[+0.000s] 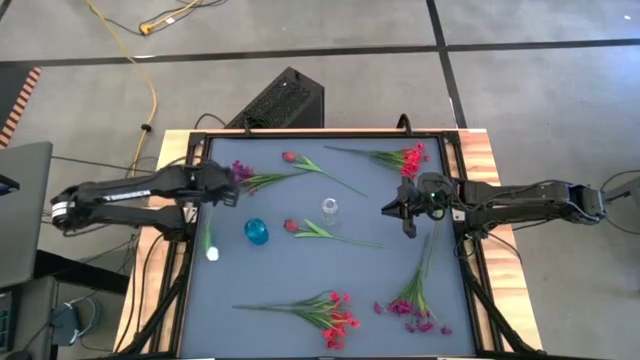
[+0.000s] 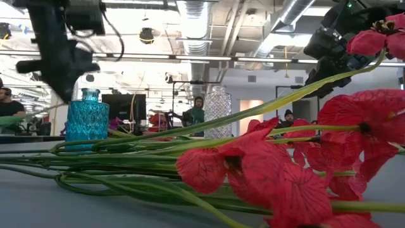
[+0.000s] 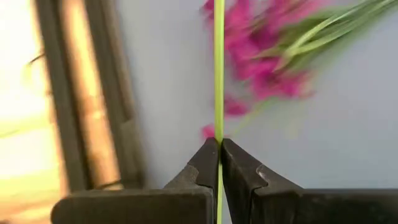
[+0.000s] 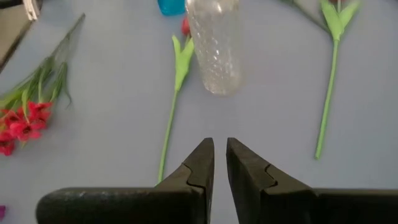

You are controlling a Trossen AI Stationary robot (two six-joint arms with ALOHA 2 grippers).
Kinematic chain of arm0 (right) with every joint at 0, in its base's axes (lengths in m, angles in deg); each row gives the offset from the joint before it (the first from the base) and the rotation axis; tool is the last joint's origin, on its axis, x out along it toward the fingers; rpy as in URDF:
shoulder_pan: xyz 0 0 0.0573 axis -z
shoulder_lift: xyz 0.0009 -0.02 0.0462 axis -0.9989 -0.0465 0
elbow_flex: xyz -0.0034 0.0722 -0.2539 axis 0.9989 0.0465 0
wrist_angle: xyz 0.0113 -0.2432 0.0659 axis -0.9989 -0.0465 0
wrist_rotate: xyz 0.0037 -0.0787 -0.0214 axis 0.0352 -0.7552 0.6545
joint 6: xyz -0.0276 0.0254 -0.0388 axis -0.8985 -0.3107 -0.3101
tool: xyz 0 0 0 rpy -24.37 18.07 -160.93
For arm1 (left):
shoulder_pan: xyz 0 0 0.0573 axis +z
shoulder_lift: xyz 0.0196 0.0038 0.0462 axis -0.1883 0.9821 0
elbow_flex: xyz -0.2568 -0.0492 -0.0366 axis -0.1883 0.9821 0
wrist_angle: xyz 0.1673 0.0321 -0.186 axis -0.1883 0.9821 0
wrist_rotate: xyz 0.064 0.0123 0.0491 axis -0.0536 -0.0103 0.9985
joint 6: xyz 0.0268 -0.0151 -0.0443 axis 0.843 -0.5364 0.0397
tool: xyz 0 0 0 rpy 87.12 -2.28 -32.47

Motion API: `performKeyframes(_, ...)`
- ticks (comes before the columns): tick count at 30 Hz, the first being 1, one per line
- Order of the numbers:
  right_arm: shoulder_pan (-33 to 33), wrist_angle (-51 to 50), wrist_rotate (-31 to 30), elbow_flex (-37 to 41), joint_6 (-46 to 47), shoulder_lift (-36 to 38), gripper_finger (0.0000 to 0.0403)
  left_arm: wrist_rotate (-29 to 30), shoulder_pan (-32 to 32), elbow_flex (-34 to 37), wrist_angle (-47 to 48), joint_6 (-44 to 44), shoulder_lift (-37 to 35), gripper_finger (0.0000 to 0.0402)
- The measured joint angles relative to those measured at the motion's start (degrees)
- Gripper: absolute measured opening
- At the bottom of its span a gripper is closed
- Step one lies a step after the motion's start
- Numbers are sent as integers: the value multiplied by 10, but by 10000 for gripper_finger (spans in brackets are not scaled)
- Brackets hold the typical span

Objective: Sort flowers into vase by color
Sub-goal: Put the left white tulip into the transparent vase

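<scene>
Flowers on slim green stems litter the grey counter (image 1: 270,290): left gripper (image 3: 219,146) clamps one white-budded stem (image 3: 219,74) (magenta cluster (image 3: 261,56) beyond); right gripper (image 4: 219,149) hovers, fingers slightly apart, empty.

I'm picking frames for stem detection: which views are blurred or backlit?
Left wrist view: the magenta cluster is smeared, while the clamped stem reads sharp. Low view: the near red blossoms are soft, with bright ceiling lights behind. High view: evenly lit.

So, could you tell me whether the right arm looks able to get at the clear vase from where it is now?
Probably yes: the right gripper holds nothing and faces the clear vase across bare table, with nothing standing between.
</scene>
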Motion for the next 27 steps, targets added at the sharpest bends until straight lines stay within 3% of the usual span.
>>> performKeyframes(8, -21, 135, 0, 0, -66, 0, 72, -103, -7, -78, -136, 108, -57, 0)
performKeyframes(16, -57, 215, 0, 0, -217, 0, 72, -112, -7, -205, -176, 176, -58, 0)
performKeyframes(22, -116, 274, 0, 0, -420, -11, 72, -231, -7, -190, -364, 166, -39, 0)
performKeyframes(27, -181, 365, -35, 0, -700, -46, 72, -326, -15, -150, -542, 107, 31, 0)
